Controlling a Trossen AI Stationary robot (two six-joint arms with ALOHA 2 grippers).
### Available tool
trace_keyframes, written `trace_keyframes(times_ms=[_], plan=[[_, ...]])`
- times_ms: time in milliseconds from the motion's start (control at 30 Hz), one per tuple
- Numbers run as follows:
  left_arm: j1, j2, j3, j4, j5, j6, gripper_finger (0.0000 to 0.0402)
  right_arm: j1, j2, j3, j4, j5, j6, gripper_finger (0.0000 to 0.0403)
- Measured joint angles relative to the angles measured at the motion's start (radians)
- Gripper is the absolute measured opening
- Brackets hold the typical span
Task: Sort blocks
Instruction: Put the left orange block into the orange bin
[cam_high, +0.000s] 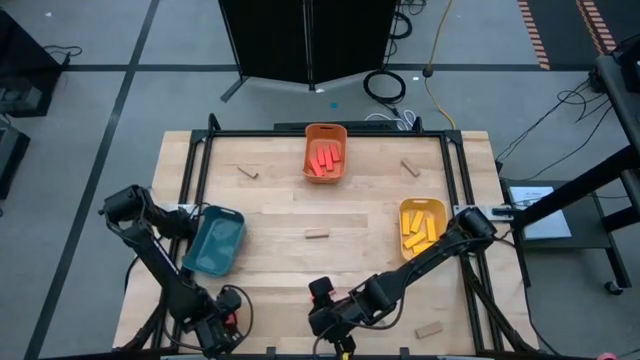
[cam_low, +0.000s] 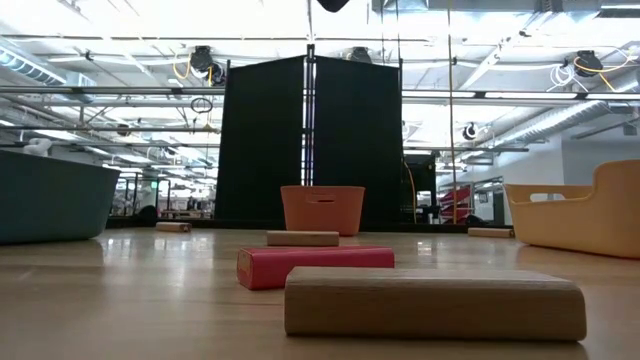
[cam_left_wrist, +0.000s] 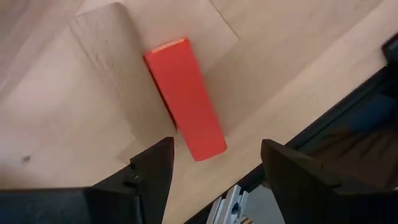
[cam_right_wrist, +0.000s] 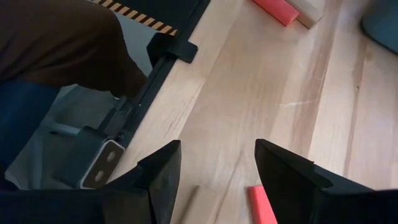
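Between the open left end effector's (cam_left_wrist: 214, 171) fingers lies a red block (cam_left_wrist: 185, 96).

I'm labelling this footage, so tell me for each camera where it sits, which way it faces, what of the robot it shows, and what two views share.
High: overhead, straight down on the table; both arms show.
Low: table height, level toward the orange bin; no arm shows.
Left wrist: on the left arm, down at a red block by the table edge; open left gripper.
Right wrist: on the right arm, down at the tabletop; open right gripper.
Shared: high and low both show the orange bin.
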Motion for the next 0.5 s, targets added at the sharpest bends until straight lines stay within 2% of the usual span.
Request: trace_keyframes(times_ms=[333,500], plan=[[-0.039,0.005,0.0,0.032,-0.01,-0.057,0.0238,-0.011,0.0,0.0,-0.001,0.0,0.017,0.0199],[-0.05,0.006,0.0,0.031,-0.05,-0.074,0.0238,-0.011,0.0,0.0,-0.001,0.001,0.019,0.0199]])
